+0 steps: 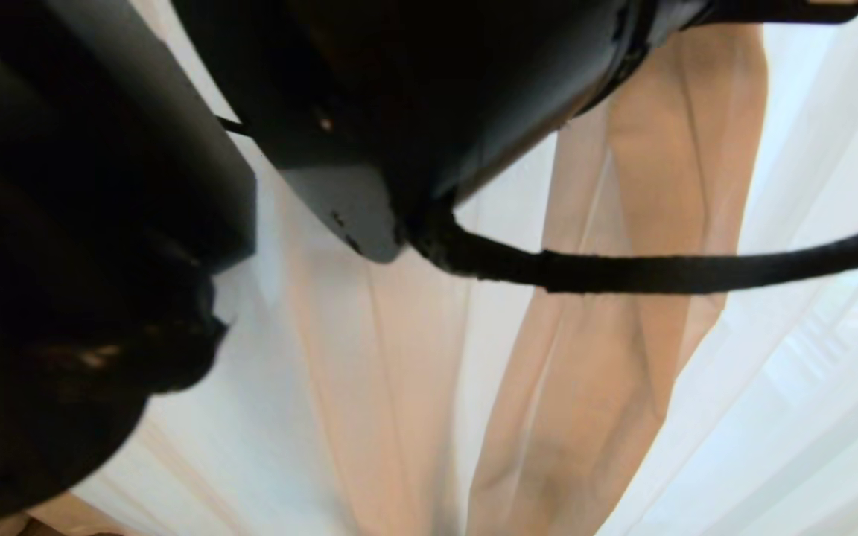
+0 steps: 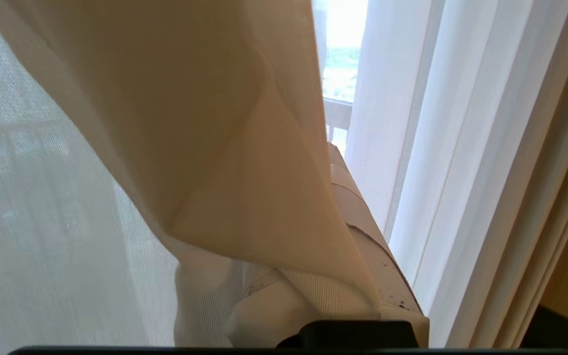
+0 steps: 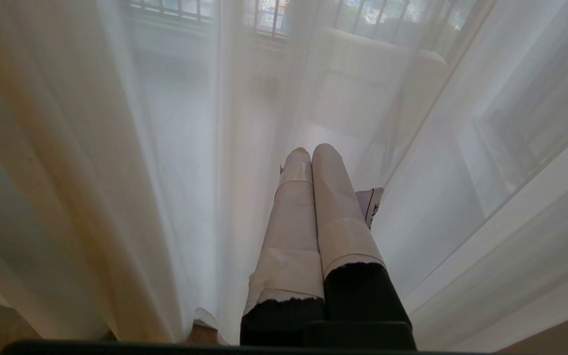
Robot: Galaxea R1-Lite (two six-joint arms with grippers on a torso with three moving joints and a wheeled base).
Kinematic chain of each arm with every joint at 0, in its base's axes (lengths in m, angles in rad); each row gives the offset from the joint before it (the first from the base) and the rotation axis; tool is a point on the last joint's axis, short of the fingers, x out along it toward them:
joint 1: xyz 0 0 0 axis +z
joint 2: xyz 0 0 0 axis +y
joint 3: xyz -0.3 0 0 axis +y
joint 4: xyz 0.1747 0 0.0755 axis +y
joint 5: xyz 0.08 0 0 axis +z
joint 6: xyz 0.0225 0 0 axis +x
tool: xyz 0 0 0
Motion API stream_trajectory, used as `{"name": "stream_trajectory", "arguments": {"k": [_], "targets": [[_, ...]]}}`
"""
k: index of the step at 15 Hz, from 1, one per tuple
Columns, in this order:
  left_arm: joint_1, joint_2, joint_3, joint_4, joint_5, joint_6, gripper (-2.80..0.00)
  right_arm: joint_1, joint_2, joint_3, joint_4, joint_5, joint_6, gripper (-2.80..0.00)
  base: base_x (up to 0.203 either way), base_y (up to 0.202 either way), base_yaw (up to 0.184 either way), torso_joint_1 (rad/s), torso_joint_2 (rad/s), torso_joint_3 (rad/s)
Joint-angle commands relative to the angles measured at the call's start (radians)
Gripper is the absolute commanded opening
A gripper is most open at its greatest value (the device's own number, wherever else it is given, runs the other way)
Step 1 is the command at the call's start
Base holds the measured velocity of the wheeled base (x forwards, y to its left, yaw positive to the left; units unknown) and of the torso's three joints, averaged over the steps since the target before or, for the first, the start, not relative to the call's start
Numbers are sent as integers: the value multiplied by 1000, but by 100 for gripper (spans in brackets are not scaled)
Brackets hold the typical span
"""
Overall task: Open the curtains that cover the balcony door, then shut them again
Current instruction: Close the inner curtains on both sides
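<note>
Left tool [image 2: 348, 197], fingers together, draped in a fold of the beige floor-length curtains [image 2: 225, 148], a gap showing beside it; next, sweep sideways. Right tool [image 3: 316, 158] closed, empty.

Sheer, finely woven white cloth curtains [image 3: 165, 148]; matt tape-wrapped right pincer [image 3: 313, 153] fingers [image 3: 291, 222]; glossy black arm [image 1: 414, 97].

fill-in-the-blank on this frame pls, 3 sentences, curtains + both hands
1. The left hand is shut on a fold of ____ fabric.
2. In the right wrist view, the right hand has its taped fingers pressed ____.
3. Through the sheer curtains in the right wrist view, a dark-barred ____ shows outside.

Missing words: beige; together; railing
</note>
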Motion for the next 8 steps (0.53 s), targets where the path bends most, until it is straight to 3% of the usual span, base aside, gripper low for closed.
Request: {"name": "stream_trajectory", "arguments": {"k": [1, 6, 8], "targets": [[-1, 38, 1, 0, 1, -4, -280, 0, 1, 0, 0, 1, -1, -280, 0, 0, 0, 0, 0, 0], [10, 41, -12, -3, 13, -3, -280, 0, 1, 0, 0, 1, -1, -280, 0, 0, 0, 0, 0, 0], [39, 36, -28, 4, 77, -1, -280, 0, 1, 0, 0, 1, -1, -280, 0, 0, 0, 0, 0, 0]]}}
